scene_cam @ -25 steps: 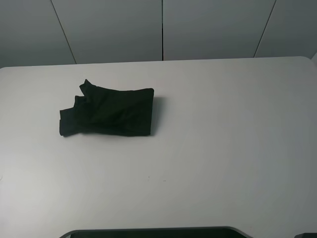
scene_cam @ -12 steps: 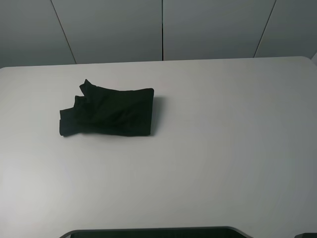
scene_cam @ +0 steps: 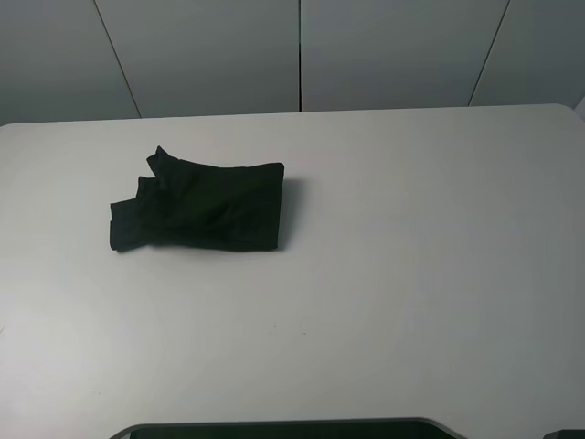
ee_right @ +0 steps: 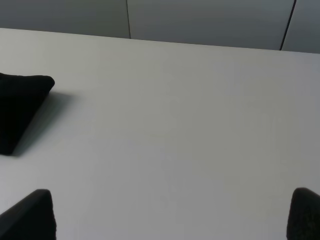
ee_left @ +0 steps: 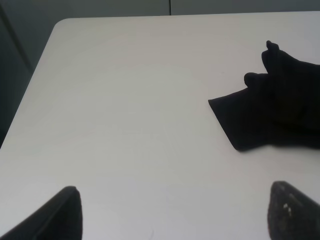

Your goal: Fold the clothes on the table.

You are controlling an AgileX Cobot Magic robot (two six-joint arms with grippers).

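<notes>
The white desk (scene_cam: 411, 274) fills most of the high view, its smooth top reaching from the grey wall panels (scene_cam: 210, 55) at the back down to a dark edge at the near side, with a rounded corner showing at the far right. On its left half, toward the back, lies the black T-shirt (scene_cam: 206, 206), folded into a compact, roughly rectangular bundle; its right side is a straight folded edge, while the left side is ragged, with a sleeve or loose flap sticking out toward the far left and another layer jutting out lower down. No print shows on the cloth as it lies. It rests flat on the desk, well apart from every edge. Neither arm appears in the high view. In the left wrist view the left gripper (ee_left: 175, 215) hovers over bare desk with its jaws spread wide, nothing between them, and the ragged end of the T-shirt lies ahead of it and off to one side. In the right wrist view the right gripper (ee_right: 170, 215) likewise has its jaws wide apart and empty above bare desk, with the straight folded corner of the T-shirt visible well away from it.
</notes>
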